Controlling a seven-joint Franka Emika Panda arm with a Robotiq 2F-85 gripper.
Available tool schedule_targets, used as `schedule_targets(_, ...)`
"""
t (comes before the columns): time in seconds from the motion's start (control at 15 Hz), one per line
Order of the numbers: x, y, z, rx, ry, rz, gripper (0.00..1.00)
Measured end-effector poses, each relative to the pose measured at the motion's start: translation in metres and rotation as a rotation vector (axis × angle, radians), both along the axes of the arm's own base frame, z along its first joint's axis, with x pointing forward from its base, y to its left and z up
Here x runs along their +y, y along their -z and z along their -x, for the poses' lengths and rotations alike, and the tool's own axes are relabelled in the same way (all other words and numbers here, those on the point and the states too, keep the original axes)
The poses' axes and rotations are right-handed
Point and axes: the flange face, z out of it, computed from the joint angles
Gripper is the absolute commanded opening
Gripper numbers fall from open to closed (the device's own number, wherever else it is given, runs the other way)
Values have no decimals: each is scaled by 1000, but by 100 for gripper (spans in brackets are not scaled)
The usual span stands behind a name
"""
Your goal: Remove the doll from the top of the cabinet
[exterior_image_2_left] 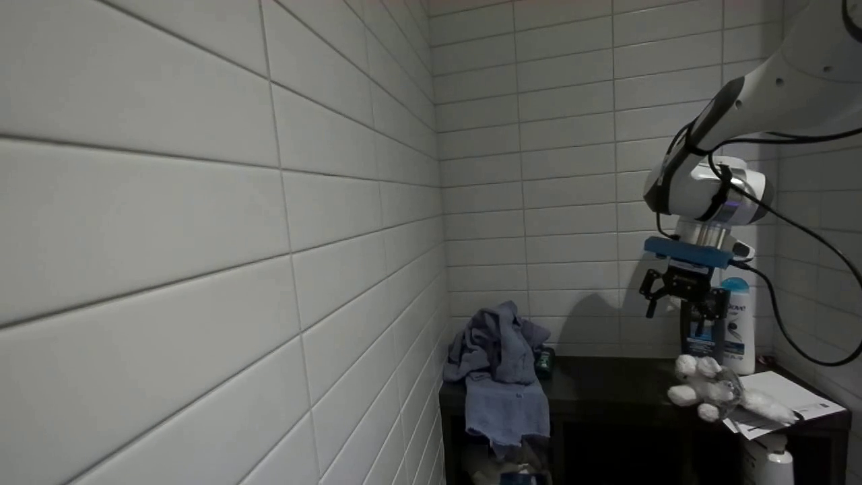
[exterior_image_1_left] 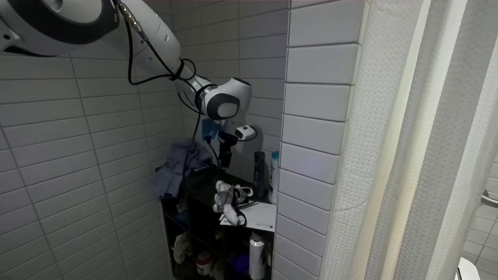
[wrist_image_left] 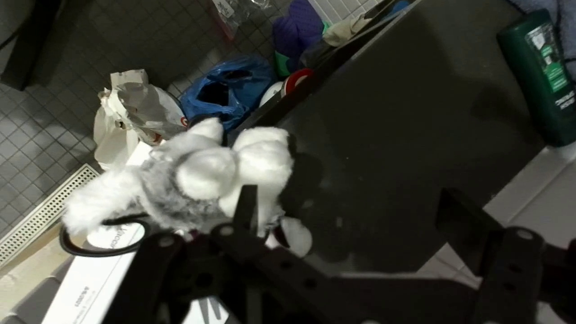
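Gripper [exterior_image_2_left: 675, 320] hangs spread near doll [exterior_image_2_left: 720, 392], 2 upright bottles [exterior_image_2_left: 739, 330].

The black, open-shelved bench [exterior_image_2_left: 606, 380] carries a crumpled blue-grey cloth [exterior_image_2_left: 498, 353] at one end, hanging over the front, a dark green plastic bottle [wrist_image_left: 540, 78] just beside it. Toward the opposite end, a tall black bottle [exterior_image_1_left: 259, 175] and a blue-capped white bottle [exterior_image_2_left: 739, 327] stand upright; nearer the front, a white-and-grey plush doll [exterior_image_2_left: 724, 392] lies partly over a white paper sheet [exterior_image_2_left: 788, 391].
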Motion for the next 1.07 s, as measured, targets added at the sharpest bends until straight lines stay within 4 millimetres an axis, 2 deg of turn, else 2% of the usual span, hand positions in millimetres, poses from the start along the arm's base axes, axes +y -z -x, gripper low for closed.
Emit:
schedule_targets(0.27,-7,17,21,63,87,15,100)
schedule_targets(0.53,-10,28,32,124,141,32,100)
schedule_targets(0.8,-7,29,34,175,159,28,100)
schedule_targets(1.07,-4,28,19,222,137,-12,100)
